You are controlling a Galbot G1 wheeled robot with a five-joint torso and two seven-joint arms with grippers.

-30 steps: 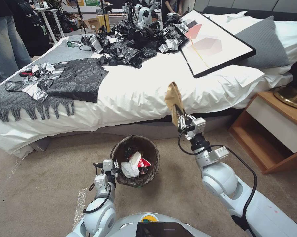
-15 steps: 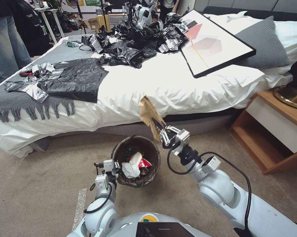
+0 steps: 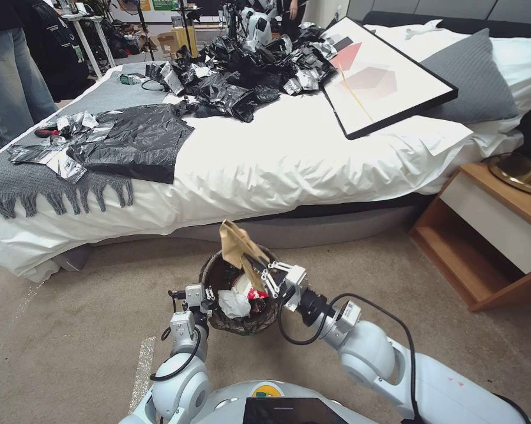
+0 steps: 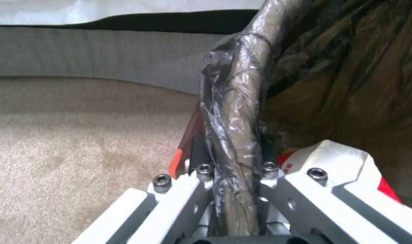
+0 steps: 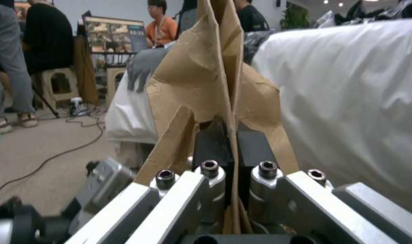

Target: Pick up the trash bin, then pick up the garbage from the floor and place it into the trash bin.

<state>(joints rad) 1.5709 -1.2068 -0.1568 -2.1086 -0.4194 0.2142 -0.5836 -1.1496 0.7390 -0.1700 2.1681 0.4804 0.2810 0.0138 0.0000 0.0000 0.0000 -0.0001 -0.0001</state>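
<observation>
Brown paper bag (image 3: 237, 246) pinched between right fingers (image 3: 264, 271) — above trash bin (image 3: 215, 278)

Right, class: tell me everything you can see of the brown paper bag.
The brown paper bag is flat, creased and crumpled, of plain tan paper with folded edges. It stands roughly upright, tilted a little, pinched at its lower end in the shut right gripper. It hangs above the far rim of the trash bin, not yet inside. In the right wrist view the bag rises straight out from between the fingers.
</observation>
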